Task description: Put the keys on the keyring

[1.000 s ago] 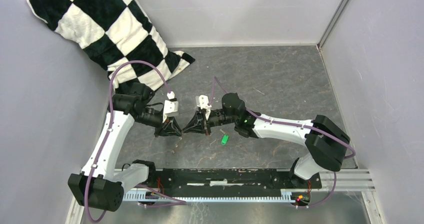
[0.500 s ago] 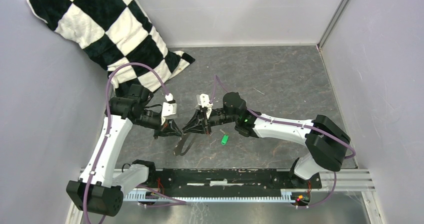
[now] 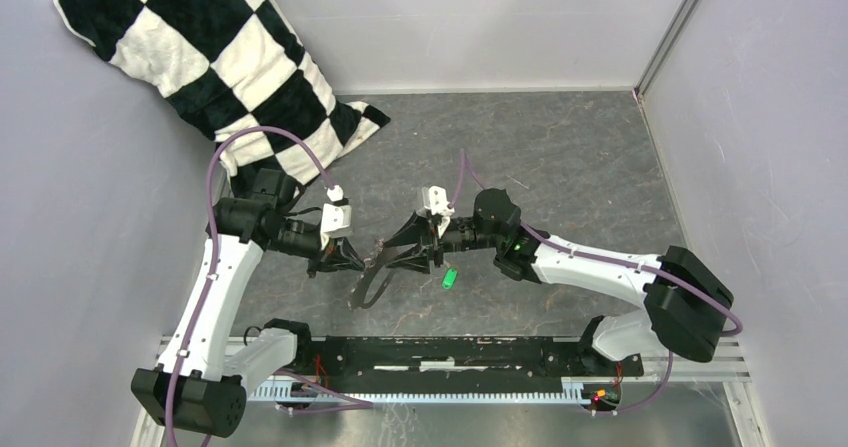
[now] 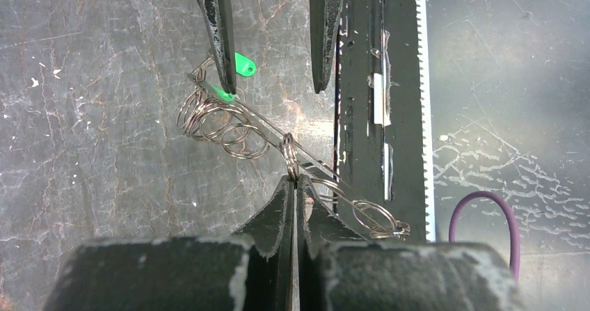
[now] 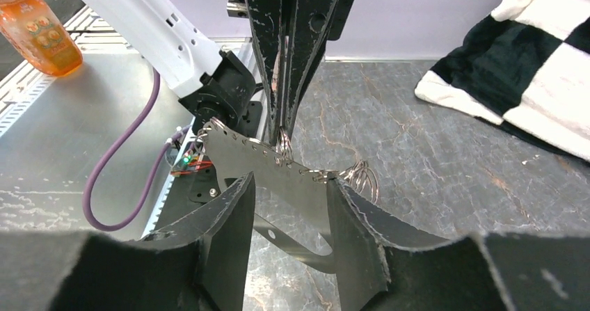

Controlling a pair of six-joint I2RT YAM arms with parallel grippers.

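Note:
The keyring (image 3: 368,285), a wide silvery loop with small rings (image 4: 224,124) strung along one edge, hangs tilted from my left gripper (image 3: 352,261). In the left wrist view that gripper (image 4: 297,180) is shut on one of the small rings. My right gripper (image 5: 291,181) is open, its fingers both on the same side of the loop's flat band (image 5: 278,175) without pinching it. In the top view the right gripper (image 3: 400,254) sits just right of the loop. A key with a green tag (image 3: 449,279) lies on the table under the right wrist, also seen beyond the loop in the left wrist view (image 4: 243,65).
A black-and-white checkered cushion (image 3: 200,57) leans in the back left corner. A black rail (image 3: 450,352) runs along the near edge between the arm bases. An orange bottle (image 5: 38,29) stands off the table's near side. Grey walls enclose the table.
My right gripper has opened, let go of the keyring and drawn back to the right. The left gripper closed on a small ring, and the loop now hangs from it.

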